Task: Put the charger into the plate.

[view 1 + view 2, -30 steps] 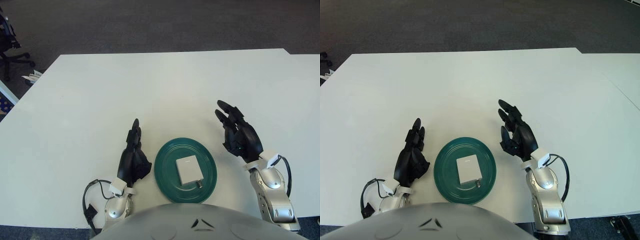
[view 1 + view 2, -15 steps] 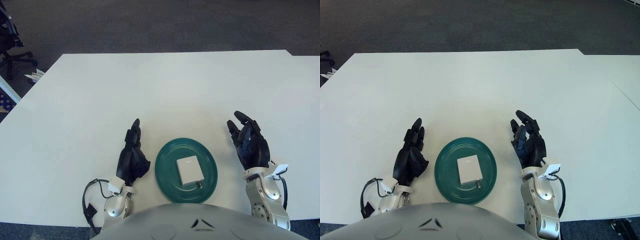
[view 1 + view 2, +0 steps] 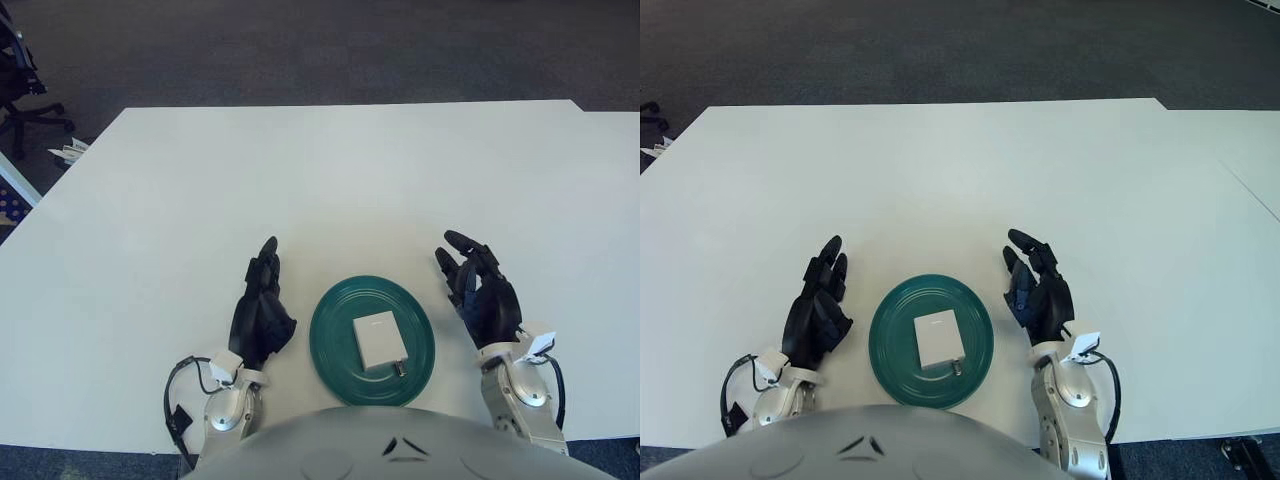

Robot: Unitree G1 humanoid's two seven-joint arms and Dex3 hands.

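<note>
A white square charger [image 3: 378, 340] lies flat inside the dark green plate [image 3: 333, 330], with its metal prongs at its near right corner. The plate sits on the white table near the front edge. My left hand [image 3: 262, 305] is just left of the plate, fingers extended and holding nothing. My right hand [image 3: 478, 290] is just right of the plate, fingers spread and holding nothing. Neither hand touches the plate or the charger.
The white table [image 3: 330, 190] stretches far ahead and to both sides. A black office chair [image 3: 18, 75] stands on the dark carpet beyond the table's left corner. A second white table edge [image 3: 1250, 150] shows at the right.
My right hand has drawn back toward me and settled lower beside the plate. My left hand has barely shifted. The charger and plate have not moved.
</note>
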